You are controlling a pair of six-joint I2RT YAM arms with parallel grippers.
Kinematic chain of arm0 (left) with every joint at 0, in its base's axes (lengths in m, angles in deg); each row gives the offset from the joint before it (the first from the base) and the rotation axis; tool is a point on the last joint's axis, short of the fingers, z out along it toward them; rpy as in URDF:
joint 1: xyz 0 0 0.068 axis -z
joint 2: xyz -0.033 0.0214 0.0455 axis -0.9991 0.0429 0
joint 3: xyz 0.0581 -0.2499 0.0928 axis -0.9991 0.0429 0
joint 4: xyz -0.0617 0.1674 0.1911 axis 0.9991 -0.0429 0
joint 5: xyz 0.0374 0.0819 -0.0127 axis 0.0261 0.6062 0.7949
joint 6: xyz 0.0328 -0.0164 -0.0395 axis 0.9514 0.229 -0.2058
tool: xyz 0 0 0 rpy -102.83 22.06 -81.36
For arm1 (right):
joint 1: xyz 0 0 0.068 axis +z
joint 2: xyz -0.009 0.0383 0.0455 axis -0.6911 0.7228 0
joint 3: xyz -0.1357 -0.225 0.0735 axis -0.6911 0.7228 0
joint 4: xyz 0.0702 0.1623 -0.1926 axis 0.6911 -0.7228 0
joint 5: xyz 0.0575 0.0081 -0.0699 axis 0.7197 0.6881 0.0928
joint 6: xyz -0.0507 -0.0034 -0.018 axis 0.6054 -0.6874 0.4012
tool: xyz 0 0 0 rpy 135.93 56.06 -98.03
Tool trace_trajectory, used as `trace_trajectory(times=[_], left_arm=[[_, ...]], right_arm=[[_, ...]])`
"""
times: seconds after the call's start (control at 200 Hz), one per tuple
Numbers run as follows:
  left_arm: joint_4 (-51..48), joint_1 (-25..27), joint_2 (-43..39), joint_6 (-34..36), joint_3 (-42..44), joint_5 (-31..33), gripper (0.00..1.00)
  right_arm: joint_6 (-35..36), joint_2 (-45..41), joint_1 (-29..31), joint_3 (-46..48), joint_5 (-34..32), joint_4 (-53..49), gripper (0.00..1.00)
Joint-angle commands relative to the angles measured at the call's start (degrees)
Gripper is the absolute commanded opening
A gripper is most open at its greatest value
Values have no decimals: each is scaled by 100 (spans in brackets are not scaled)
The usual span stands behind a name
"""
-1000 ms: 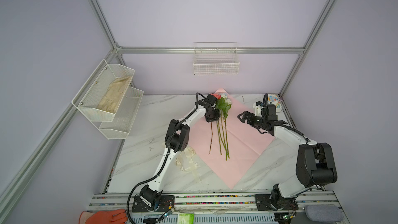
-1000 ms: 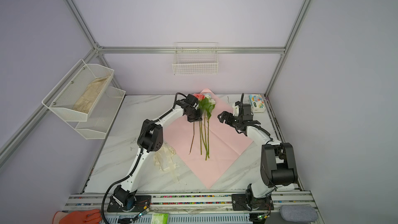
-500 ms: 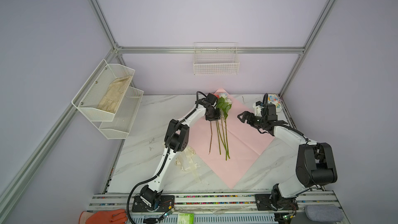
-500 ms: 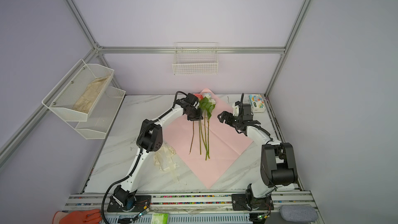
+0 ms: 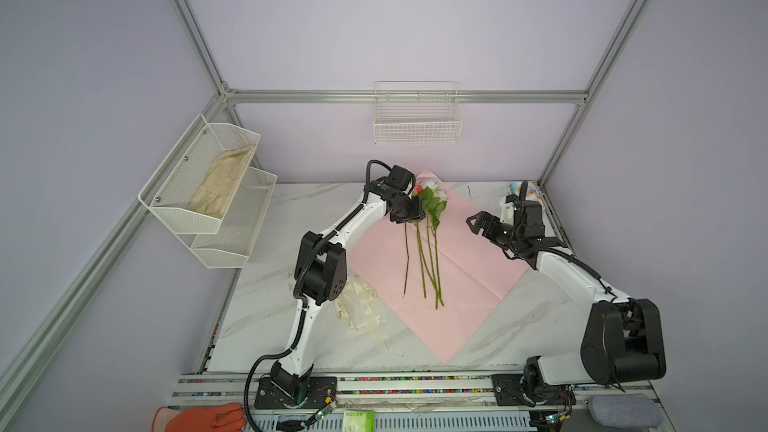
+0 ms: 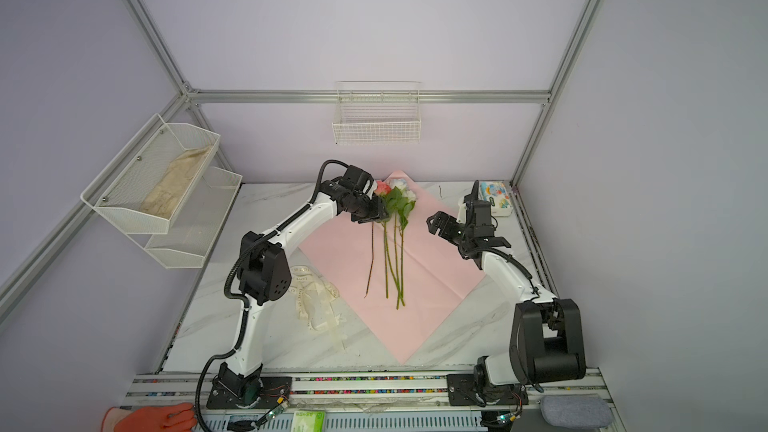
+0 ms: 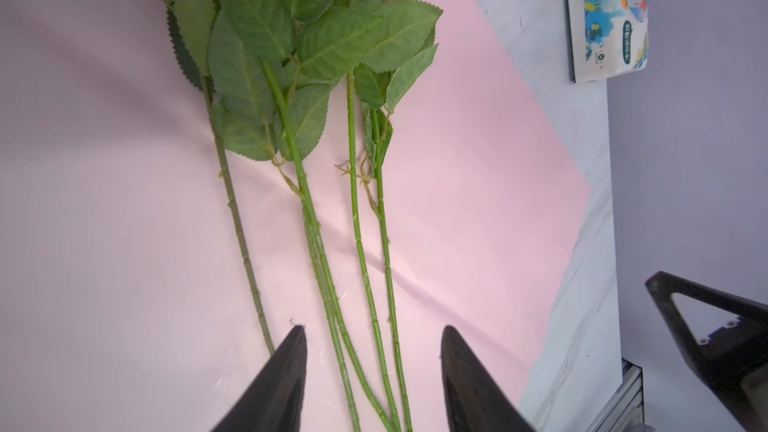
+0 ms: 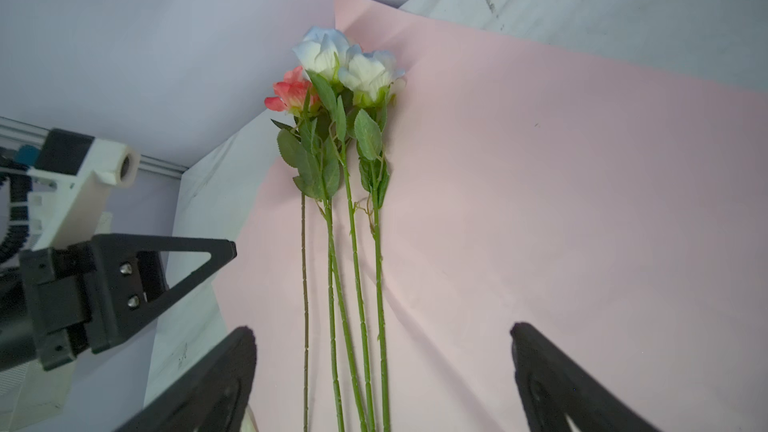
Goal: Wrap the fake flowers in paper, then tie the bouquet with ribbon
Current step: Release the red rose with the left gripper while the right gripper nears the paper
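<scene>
We see the bouquet of fake flowers [image 5: 429, 218] lying untied on the pink paper [image 5: 469, 284], our left gripper [image 7: 372, 338] parted and empty over its stems [image 5: 424, 268], our right gripper [image 5: 471, 225] wide open nearby, and we judge that gathering the stems and fetching the ribbon [image 6: 309, 292] comes next.

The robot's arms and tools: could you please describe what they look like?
The left arm and right arm have white links joined by bulky black joint housings. A black ribbed cable loops from the left base. The left tool and right tool are black, tapering to points, with triangular cut-outs.
</scene>
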State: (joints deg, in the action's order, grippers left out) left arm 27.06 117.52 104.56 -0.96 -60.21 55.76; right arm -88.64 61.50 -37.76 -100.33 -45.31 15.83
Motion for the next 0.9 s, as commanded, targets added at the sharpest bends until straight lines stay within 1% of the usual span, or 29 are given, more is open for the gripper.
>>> trace_trajectory(times=[0.0, 0.03, 0.065, 0.14, 0.22, 0.285, 0.39, 0.48, 0.54, 0.615, 0.68, 0.695, 0.735, 0.84, 0.895], left_arm=[[305, 35, -940, 171, 1143, 407, 51], [440, 36, -1190, 154, 1528, 447, 51], [603, 27, -1493, 114, 1999, 499, 51], [1006, 13, -2115, -19, 3007, 534, 51], [1430, -1, -2568, -189, 3894, 212, 51], [1637, -1, -2826, -335, 4562, 8, 50], [2063, 25, -3378, -529, 5559, -264, 50], [2653, 74, -3846, -725, 6352, -551, 51], [2840, 97, -4055, -807, 6676, -631, 51], [2850, 105, -4257, -697, 6885, -680, 51], [2843, 107, -4364, -566, 7037, -606, 53], [2840, 105, -4547, -540, 7059, -599, 54], [2821, 105, -4639, -449, 7100, -589, 55], [2833, 105, -4676, -362, 7187, -638, 56], [2903, 105, -4620, -387, 7220, -749, 56]], right_arm=[[-367, -360, -57, 340, 220, -223, 97], [-403, -417, -59, 423, 345, -314, 97], [-242, -487, -59, 492, 404, -567, 98], [-386, -758, -51, 710, 361, -960, 97], [-478, -1181, -13, 952, 420, -1353, 97], [-471, -1567, 130, 1128, 304, -1774, 94], [-755, -2095, 603, 1441, -145, -2572, 90], [-1314, -2742, 1215, 1795, -570, -2938, 89], [-1731, -3160, 1487, 2053, -655, -3043, 85], [-2051, -3408, 1637, 2356, -402, -3114, 83], [-2208, -3518, 1780, 2558, -310, -3169, 83], [-2228, -3541, 1801, 2583, -320, -3189, 83], [-2271, -3610, 1859, 2652, -348, -3195, 83], [-2421, -3711, 1977, 2894, -92, -2894, 83], [-2424, -3636, 2023, 2968, -88, -2828, 83]])
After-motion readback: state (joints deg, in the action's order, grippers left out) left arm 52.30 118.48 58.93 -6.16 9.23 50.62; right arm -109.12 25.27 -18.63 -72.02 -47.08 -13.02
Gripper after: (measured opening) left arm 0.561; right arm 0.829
